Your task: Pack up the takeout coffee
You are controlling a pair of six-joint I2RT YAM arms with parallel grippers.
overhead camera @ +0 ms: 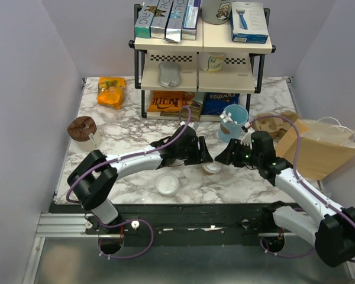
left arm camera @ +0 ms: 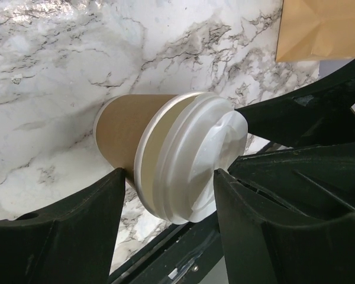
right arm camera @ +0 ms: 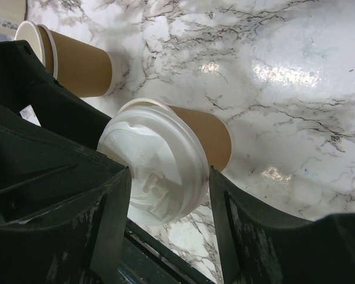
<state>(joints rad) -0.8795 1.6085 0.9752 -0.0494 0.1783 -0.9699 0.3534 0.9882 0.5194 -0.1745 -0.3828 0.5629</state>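
Left gripper (left arm camera: 168, 176): narrowed about the white lid (left arm camera: 195, 154), with a finger at each side; whether pressure is applied cannot be told.
Takeout coffee (overhead camera: 212, 168): stood upright on the marble table (overhead camera: 130, 136), front centre, between the two grippers and left of the brown paper bag (overhead camera: 319, 155).
Right gripper (right arm camera: 168, 173): part open about the same lid from the opposite side.
Handling: judged light. The paper wall would be dented by a hard squeeze. The plastic lid is smooth and looks crookedly seated, so a spill is risked.
Hold: best taken on the wall just under the rolled rim, not by the lid.
Writing: "Doritos" is read on the blue bag (overhead camera: 228, 102) under the shelf (overhead camera: 171, 44). Embossing on the lid cannot be made out.
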